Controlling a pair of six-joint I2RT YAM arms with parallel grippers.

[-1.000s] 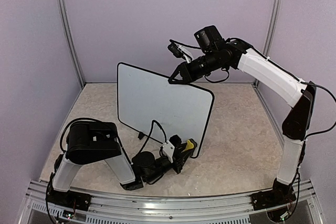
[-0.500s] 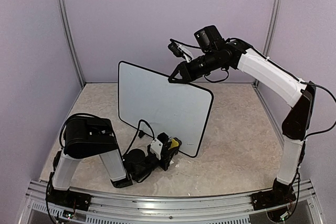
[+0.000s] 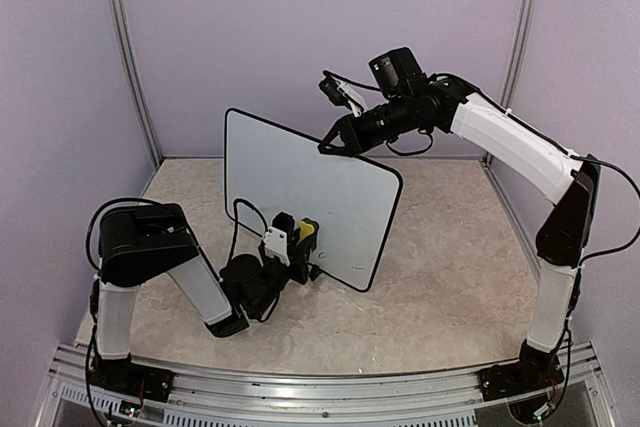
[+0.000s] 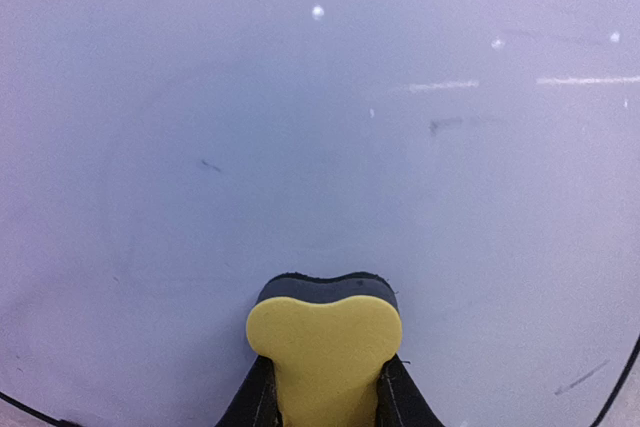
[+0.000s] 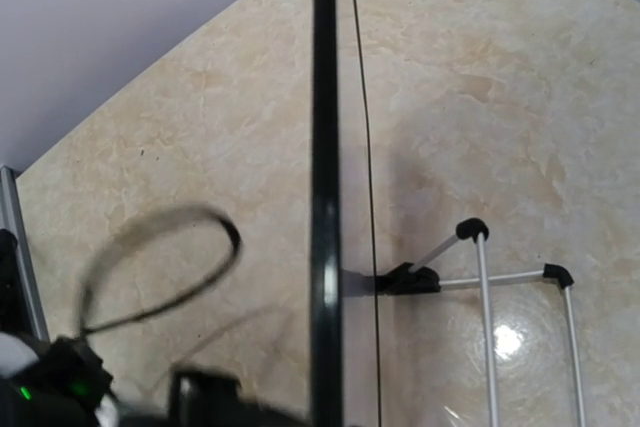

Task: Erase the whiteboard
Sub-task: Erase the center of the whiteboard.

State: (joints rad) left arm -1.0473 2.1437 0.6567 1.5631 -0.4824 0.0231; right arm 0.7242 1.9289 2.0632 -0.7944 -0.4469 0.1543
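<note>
The left gripper (image 3: 300,241), low over the table (image 3: 450,287), has its fingers closed tight on a yellow eraser (image 4: 323,342), whose dark pad presses the whiteboard (image 3: 320,187) near 6 o'clock of its face. The board stands on edge mid-table, almost clean, with faint strokes. At its top edge, 12 o'clock, sits the right gripper (image 3: 328,147); whether its fingers clamp the frame I cannot tell
</note>
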